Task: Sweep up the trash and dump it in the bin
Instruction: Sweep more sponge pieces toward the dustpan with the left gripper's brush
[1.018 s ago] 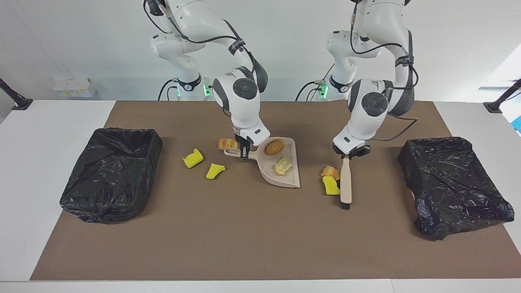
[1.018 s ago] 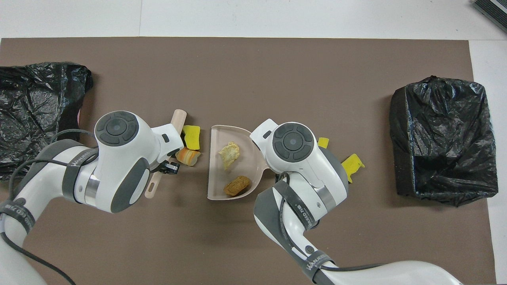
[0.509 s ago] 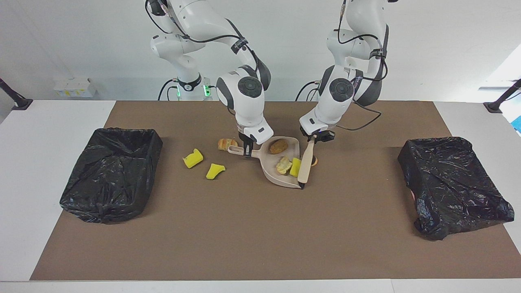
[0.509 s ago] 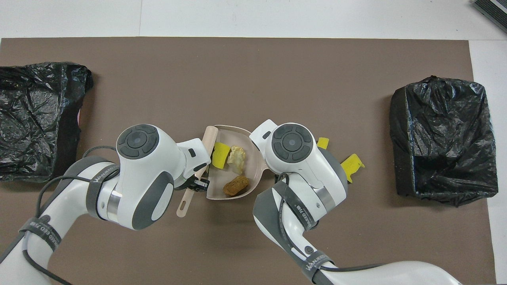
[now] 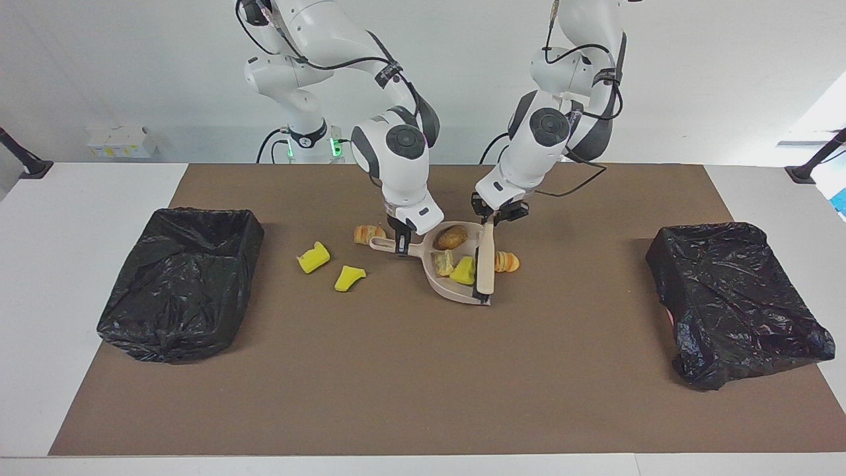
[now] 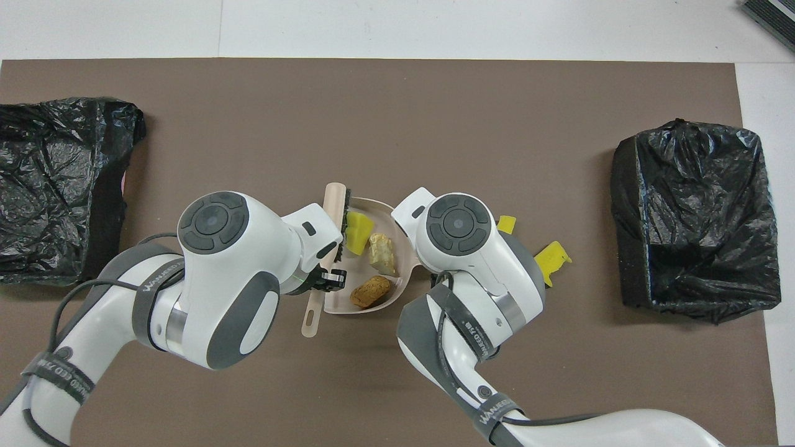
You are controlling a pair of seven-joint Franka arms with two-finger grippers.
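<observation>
Now brush (image 5: pixel 486 259) at dustpan (image 5: pixel 441 285) w/ trash (image 5: pixel 463 271).

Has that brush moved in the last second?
Yes. The brush, gripped by the left gripper, went from the bare mat to the dustpan mouth, away from the left arm's end bin.

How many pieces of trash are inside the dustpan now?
3: a brown bread piece, a pale crumpled piece and a yellow sponge, all in the dustpan. None seems hidden.
</observation>
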